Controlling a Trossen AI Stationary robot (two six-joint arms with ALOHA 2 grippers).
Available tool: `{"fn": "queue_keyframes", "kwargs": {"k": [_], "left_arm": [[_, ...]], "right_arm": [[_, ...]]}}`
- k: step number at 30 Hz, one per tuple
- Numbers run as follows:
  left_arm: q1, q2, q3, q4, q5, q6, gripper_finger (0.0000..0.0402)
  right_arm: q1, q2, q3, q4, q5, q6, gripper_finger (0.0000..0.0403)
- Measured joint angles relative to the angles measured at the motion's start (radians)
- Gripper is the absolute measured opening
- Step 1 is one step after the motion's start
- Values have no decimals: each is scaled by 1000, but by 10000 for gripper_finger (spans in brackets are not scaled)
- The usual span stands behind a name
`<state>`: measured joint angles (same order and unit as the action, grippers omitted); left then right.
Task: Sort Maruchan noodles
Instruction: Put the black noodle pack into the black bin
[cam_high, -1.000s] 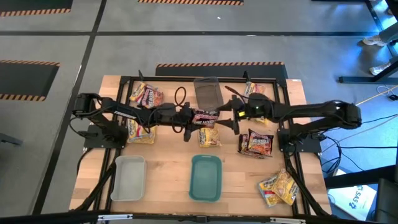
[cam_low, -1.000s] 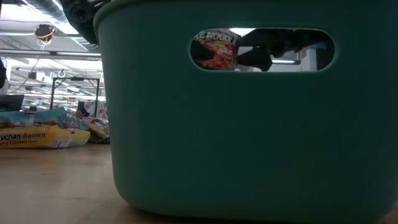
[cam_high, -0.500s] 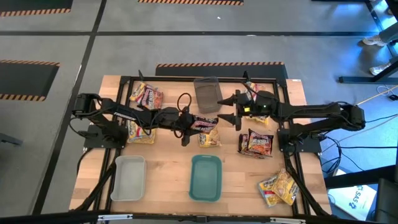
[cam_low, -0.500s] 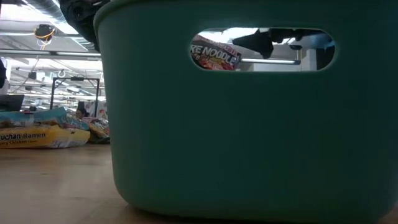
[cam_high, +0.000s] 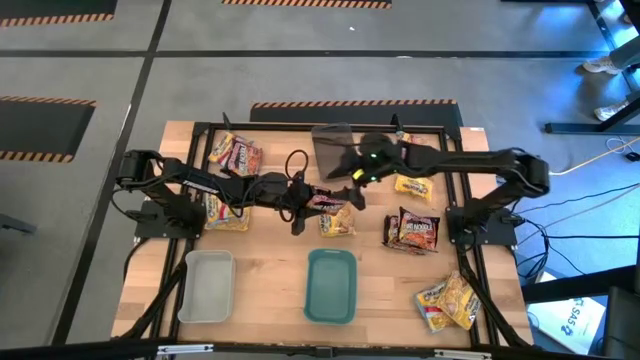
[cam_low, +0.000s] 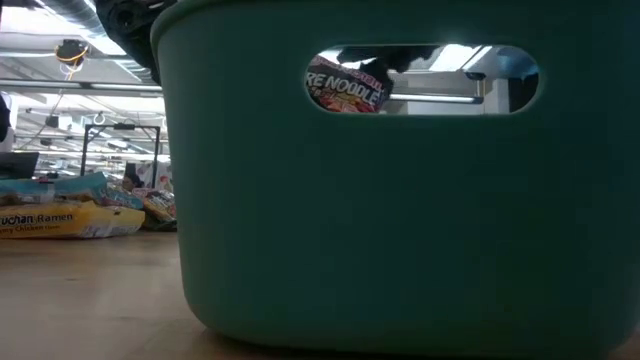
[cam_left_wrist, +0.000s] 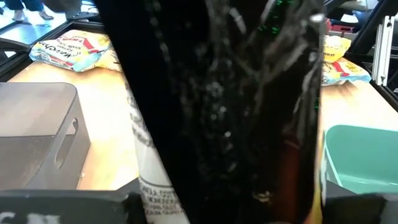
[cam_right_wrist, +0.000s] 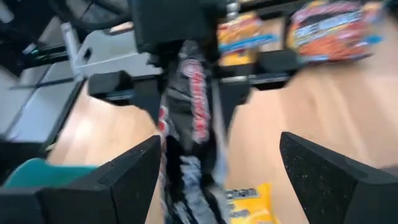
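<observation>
Here the left gripper (cam_high: 312, 200) pinches a dark crinkly noodle packet (cam_high: 328, 199), holding it above the middle of the pale wooden table (cam_high: 270, 280). The right gripper (cam_high: 345, 178) hovers just beside it with its fingers spread wide. More flat rectangular packets lie scattered: yellow packets (cam_high: 449, 301) at the near right corner, a yellow packet (cam_high: 337, 222) just under the held one, a red-and-black packet (cam_high: 418, 231) to the right, and mixed packets (cam_high: 235, 153) far left. Around the table runs a grey floor (cam_high: 90, 60) with striped hazard tape. A smooth teal tray (cam_high: 331, 285) sits near the middle front, a grey tray (cam_high: 208, 285) to its left, a translucent tray (cam_high: 330, 148) at the far side; none shows anything inside.
</observation>
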<state>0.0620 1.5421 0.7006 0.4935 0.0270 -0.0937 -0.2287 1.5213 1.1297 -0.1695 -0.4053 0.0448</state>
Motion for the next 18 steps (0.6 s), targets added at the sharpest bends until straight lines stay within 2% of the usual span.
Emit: {"fn": "queue_keyframes", "kwargs": {"k": [5,14,18], "left_arm": [[0,0,0,-15,-15,0,150],[3,0,0,-9,-61,0,150],[3,0,0,-9,-68,0,150]], "right_arm": [[1,80,82,-82,-63,-25,310],[15,153,86,-72,-54,-31,308],[41,154,86,-66,-23,-76,274]]}}
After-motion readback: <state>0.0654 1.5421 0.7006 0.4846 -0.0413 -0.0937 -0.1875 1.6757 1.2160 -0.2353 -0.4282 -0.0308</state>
